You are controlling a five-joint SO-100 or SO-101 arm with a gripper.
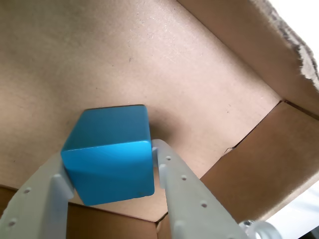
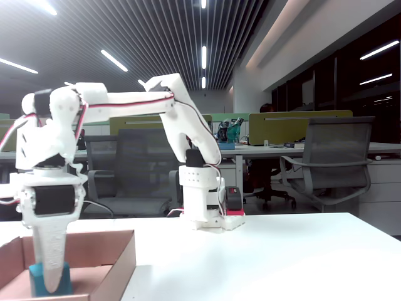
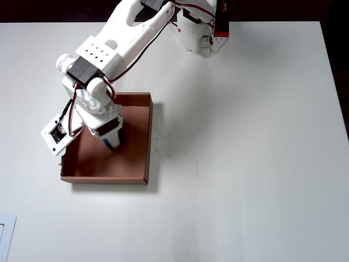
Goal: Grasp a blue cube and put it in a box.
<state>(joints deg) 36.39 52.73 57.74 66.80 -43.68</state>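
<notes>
The gripper (image 1: 109, 172) clamps the blue cube (image 1: 109, 154) between its two fingers, low inside the box (image 3: 148, 136).

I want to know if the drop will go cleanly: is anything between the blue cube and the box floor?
Nothing visible. The pincer holds the blue cube inside the box, low over its bare floor; no other object lies in the box. Whether the cube already touches the floor cannot be told.
</notes>
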